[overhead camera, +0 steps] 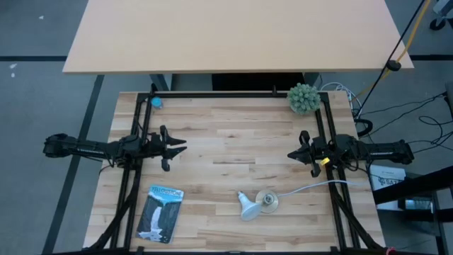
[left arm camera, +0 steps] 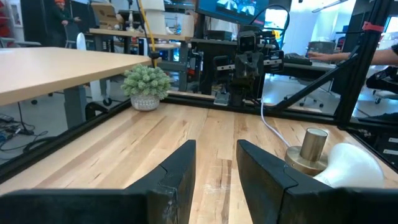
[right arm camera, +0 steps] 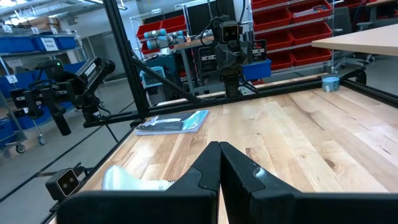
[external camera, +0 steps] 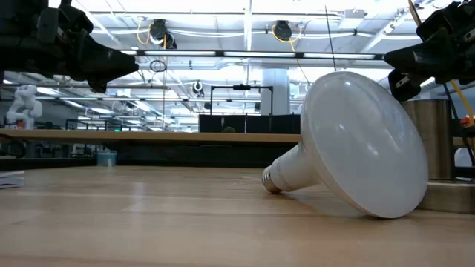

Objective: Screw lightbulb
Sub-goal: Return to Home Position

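The white lightbulb lies on its side on the table near the front edge, its grey neck pointing toward the table's left and far side; it shows large in the low view and in the left wrist view. It leans against the round brass socket base, whose upright socket stands beside it. My left gripper hovers open at the table's left. My right gripper hovers shut at the table's right. Both are above the table, far from the bulb.
A white cord runs from the socket base to the table's right edge. A blue-and-white booklet lies at the front left. A small green plant stands at the far right corner, a blue tape roll at the far left.
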